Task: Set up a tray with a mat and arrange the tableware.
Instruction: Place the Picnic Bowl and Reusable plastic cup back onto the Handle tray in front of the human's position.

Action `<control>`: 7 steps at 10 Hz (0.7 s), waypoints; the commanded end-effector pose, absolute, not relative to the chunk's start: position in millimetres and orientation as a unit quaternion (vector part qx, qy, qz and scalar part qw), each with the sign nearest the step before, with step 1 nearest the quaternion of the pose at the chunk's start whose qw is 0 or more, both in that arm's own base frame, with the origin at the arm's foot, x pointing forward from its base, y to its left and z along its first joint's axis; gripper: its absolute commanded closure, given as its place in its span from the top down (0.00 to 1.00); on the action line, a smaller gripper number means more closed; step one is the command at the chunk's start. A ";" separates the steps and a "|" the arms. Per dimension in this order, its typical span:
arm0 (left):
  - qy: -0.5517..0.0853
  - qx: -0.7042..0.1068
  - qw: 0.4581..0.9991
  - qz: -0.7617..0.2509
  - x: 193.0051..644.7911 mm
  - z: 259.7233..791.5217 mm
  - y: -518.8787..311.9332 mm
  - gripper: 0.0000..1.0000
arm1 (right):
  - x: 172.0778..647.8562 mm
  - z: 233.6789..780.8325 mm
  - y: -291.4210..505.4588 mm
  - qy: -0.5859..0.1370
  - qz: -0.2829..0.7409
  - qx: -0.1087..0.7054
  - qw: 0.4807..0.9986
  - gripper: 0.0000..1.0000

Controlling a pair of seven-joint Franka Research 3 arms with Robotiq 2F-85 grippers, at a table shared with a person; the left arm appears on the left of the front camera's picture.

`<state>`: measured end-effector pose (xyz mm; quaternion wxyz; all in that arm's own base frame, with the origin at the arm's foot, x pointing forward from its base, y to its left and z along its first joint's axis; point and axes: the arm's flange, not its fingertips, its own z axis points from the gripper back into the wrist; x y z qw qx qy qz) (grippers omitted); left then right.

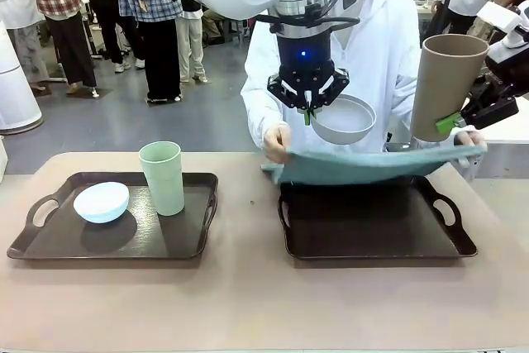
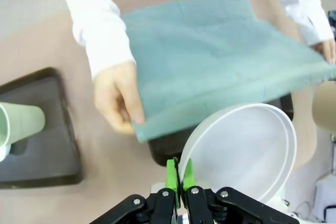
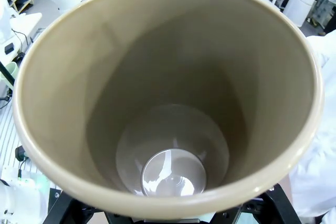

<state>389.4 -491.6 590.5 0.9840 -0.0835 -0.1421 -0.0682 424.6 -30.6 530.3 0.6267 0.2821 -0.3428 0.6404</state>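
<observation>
The brown desk (image 1: 248,287) carries two dark handled trays side by side. The left tray (image 1: 178,241) holds the pale blue bowl (image 1: 101,202) at its left and the light green cup (image 1: 162,178) standing upright just beside it, near the middle. Above the right tray (image 1: 372,233), a person at the far side stretches a teal mat (image 1: 372,164) between both hands, one hand (image 1: 277,142) on each end (image 1: 469,136), with the cloth hanging clear of the tray bed. The brown cup (image 1: 442,84) hangs in the air over the far right corner of that tray, mouth up and slightly tilted. The right gripper (image 1: 450,124) has closed around it, one green pad pressed on its lower wall. The right wrist view looks straight down its inner wall to a glossy bottom (image 3: 173,174). The greyish-white bowl (image 1: 343,120) is raised above the mat in front of the person, mouth up and only slightly tilted. The left gripper (image 1: 308,113) points down, its pads clamped tight together on the bowl's rim, so the bowl hangs just to the gripper's right.
</observation>
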 end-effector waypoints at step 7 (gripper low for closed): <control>-0.146 -0.081 0.983 -0.072 389.7 591.6 -490.9 0.01 | 425.2 528.8 -29.6 -0.339 0.642 0.280 0.628 0.00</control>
